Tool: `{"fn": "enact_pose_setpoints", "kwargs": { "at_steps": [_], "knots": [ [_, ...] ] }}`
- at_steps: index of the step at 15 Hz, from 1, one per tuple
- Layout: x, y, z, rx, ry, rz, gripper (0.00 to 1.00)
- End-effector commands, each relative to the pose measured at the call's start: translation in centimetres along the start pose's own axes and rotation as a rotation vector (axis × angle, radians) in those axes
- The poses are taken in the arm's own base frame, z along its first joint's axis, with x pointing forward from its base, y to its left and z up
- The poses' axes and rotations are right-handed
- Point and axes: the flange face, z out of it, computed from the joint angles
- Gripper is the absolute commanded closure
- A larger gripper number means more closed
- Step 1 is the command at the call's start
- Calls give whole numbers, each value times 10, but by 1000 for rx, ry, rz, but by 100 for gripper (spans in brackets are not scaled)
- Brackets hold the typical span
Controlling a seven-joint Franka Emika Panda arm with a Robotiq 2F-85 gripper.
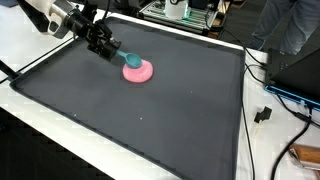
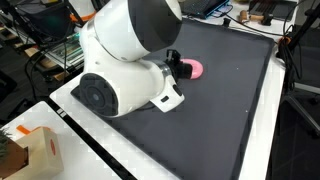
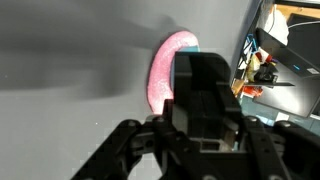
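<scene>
Count: one pink lump of dough, one teal spoon (image 1: 128, 60) | my gripper (image 1: 109, 47) closed on spoon, its tip at the dough | dough on black mat (image 1: 150, 125) near its far edge | cluttered lab.

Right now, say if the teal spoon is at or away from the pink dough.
At it: the teal spoon is at the pink dough, handle in the hand.

A pink round lump of dough sits on the black rectangular mat (image 1: 150, 120) covering the white table (image 1: 40, 120), near the mat's far corner; a teal plastic utensil (image 1: 124, 57) slants from the black gripper (image 1: 108, 47) towards it.
</scene>
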Motion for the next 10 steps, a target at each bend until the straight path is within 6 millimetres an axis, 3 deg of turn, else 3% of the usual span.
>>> {"fn": "enact_pose_setpoints", "kwargs": {
  "at_steps": [1, 10],
  "knots": [
    [-3, 31, 11, -93, -15, 35, 75],
    [-6, 37, 12, -111, -33, 113, 75]
  ]
}}
